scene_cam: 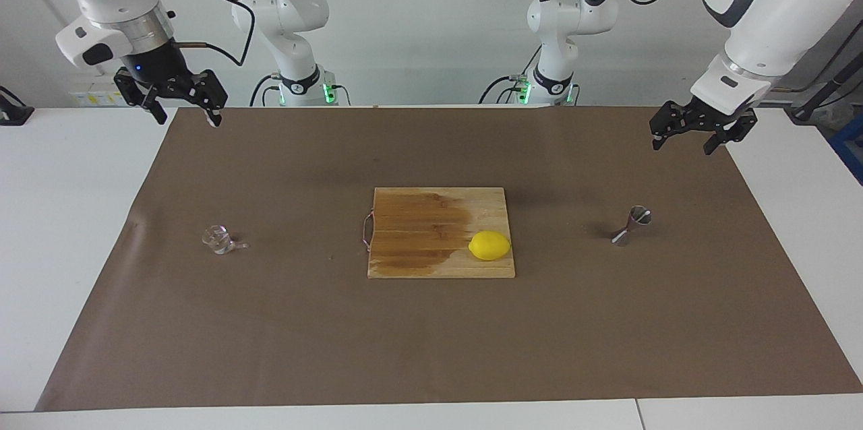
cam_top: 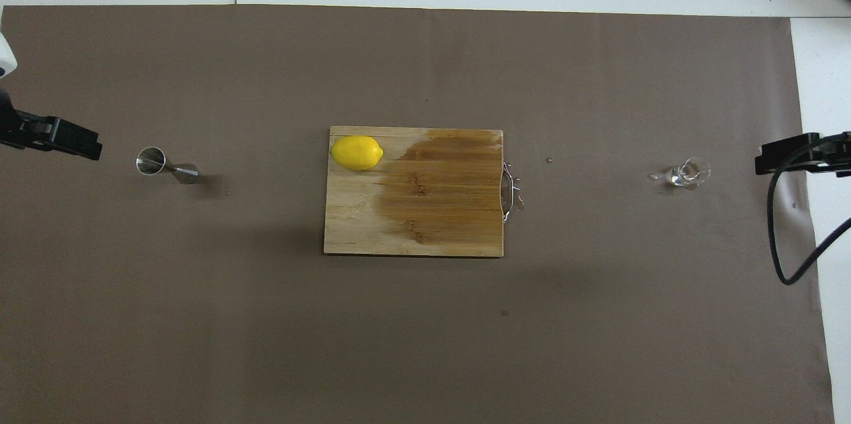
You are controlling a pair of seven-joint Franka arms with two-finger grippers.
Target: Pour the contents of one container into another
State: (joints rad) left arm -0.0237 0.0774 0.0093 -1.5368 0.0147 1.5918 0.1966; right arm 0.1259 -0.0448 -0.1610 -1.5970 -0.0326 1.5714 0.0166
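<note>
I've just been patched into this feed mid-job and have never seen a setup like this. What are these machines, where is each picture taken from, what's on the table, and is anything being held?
These are two white robot arms, each ending in a two-finger end effector. One picture faces the robots from across the table; the other looks down from above their own end, so the sides are swapped between them.

On the brown mat lies a wooden cutting board with a dark stain and a lemon on it. The small clear glass cup stands toward the right arm's end, the steel jigger toward the left arm's end.

Nothing is held. The right end effector and the left end effector both hang open and empty in the air, away from the cup and jigger.
</note>
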